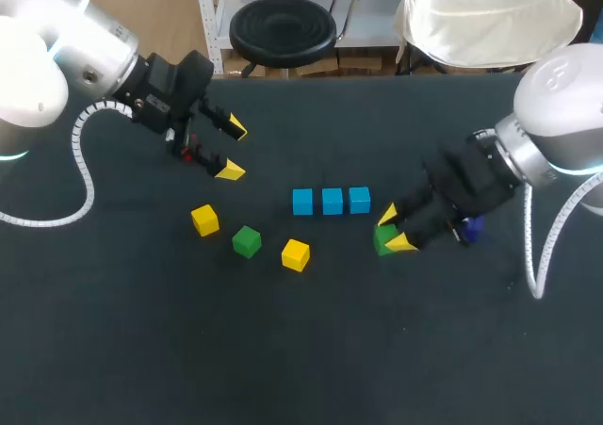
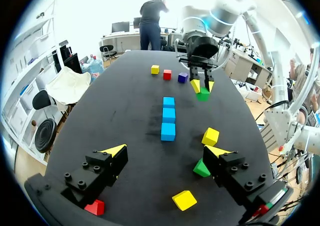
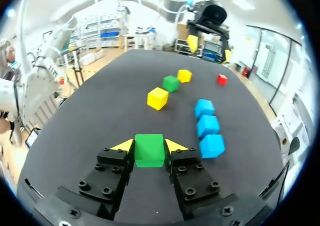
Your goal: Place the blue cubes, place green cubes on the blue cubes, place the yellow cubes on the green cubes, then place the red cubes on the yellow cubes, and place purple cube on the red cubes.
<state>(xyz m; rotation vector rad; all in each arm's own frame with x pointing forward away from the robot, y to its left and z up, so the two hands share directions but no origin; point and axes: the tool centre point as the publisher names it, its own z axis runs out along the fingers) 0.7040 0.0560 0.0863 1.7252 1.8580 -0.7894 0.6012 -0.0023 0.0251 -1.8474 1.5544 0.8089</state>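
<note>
Figure: The right gripper (image 3: 150, 147) is closed on 1 green cube (image 3: 149, 149), its 2 yellow-tipped fingers pressed against opposite sides, near the right end of a straight row of 3 blue cubes (image 1: 332, 201) on the black table (image 1: 311, 350). The left gripper (image 1: 233, 150) hangs wide open and holds nothing, well apart from the row, with a red cube (image 2: 95, 207) lying under 1 finger. A second green cube (image 1: 246, 241) sits between 2 yellow cubes (image 1: 295, 254), and a purple cube (image 1: 471, 227) shows partly beneath the right arm.
</note>
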